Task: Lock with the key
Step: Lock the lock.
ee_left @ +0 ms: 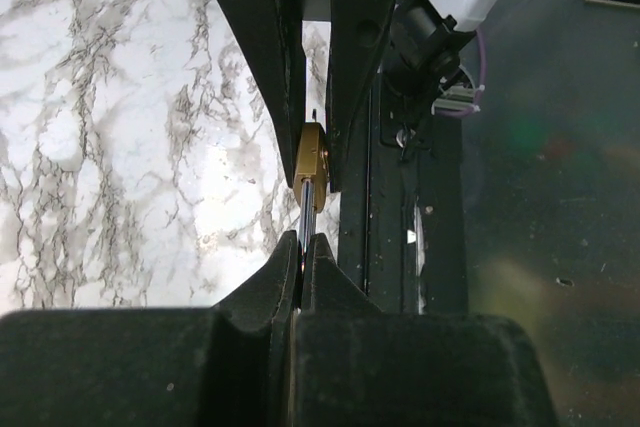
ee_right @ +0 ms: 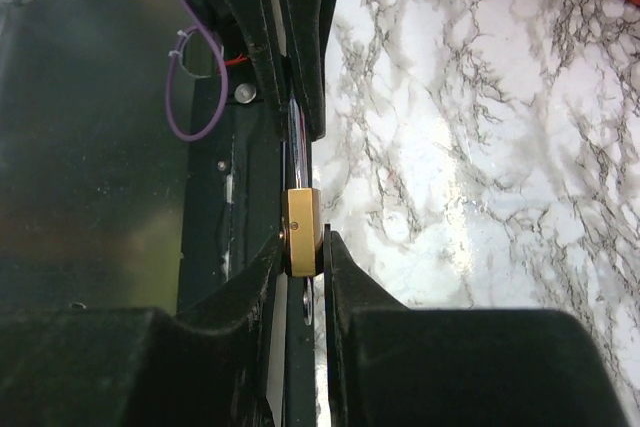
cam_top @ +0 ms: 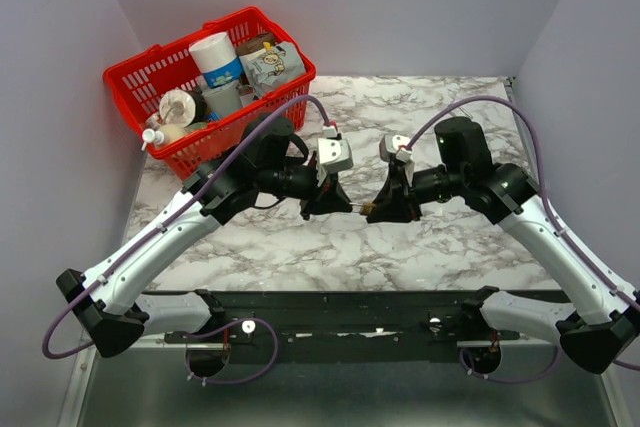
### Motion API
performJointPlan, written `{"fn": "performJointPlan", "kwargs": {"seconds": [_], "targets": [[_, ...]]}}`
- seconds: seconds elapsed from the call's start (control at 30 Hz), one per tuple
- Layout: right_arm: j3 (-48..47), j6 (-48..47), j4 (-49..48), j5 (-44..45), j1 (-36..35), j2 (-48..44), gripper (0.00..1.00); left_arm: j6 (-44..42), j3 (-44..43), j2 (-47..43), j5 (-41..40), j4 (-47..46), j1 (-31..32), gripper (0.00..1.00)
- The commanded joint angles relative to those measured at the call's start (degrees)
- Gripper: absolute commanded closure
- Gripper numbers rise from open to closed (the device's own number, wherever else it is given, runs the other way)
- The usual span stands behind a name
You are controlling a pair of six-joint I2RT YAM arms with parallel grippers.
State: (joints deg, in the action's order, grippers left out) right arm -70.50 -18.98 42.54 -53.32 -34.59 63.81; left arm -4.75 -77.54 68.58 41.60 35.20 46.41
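Top view: both arms stretched forward, elbows out, wrists turned inward to face each other over middle of marble table [cam_top: 450, 247]; left gripper [cam_top: 336, 205] and right gripper [cam_top: 388, 209] almost tip to tip, above surface

Left wrist view: left gripper clamped tight on silver shackle [ee_left: 307, 209], shackle legs meeting end of brass padlock [ee_left: 312, 155]

Right wrist view: right gripper pinching padlock body by its sides, shackle straight ahead

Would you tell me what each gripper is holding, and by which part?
Left gripper: the padlock's shackle, by its curved end. Right gripper: the brass padlock, by its body.
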Motion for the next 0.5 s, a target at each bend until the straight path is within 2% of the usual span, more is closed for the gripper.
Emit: {"fn": "performJointPlan", "kwargs": {"seconds": [0.0,0.2,0.23,0.33,0.37,0.43,0.47], "targets": [[2.82,-1.76,-7.48,-0.48,-2.68,-0.44,0.99,-7.71,-3.66,2.00,-0.64,-3.48,0.09,1.00],[4.76,-1.42,-7.47,2.94,-2.68,-0.36,0.99,-7.91,-5.87,2.26,-2.49,-3.47,-0.62,1.00],[4.67,1.55,-9.13,4.35,-2.68,-0.35,0.99,-6.77,-5.78,2.18,-3.10,-3.73,-0.80,0.93],[3.97,5.78,-11.59,9.45,-2.15,-0.61,0.99,-0.63,-5.00,1.39,-6.09,-6.19,-2.29,0.61],[4.05,7.10,-12.83,10.42,-1.89,-1.05,0.99,4.09,-4.64,1.04,-6.62,-8.28,-4.90,0.46],[6.07,10.79,-17.99,14.20,-1.01,-2.19,0.99,9.21,-2.98,-0.45,-4.71,-11.10,-9.12,0.32],[6.95,11.68,-19.85,15.17,-0.75,-3.59,0.99,12.19,-2.19,-0.98,-4.17,-14.95,-13.41,0.22]]}}
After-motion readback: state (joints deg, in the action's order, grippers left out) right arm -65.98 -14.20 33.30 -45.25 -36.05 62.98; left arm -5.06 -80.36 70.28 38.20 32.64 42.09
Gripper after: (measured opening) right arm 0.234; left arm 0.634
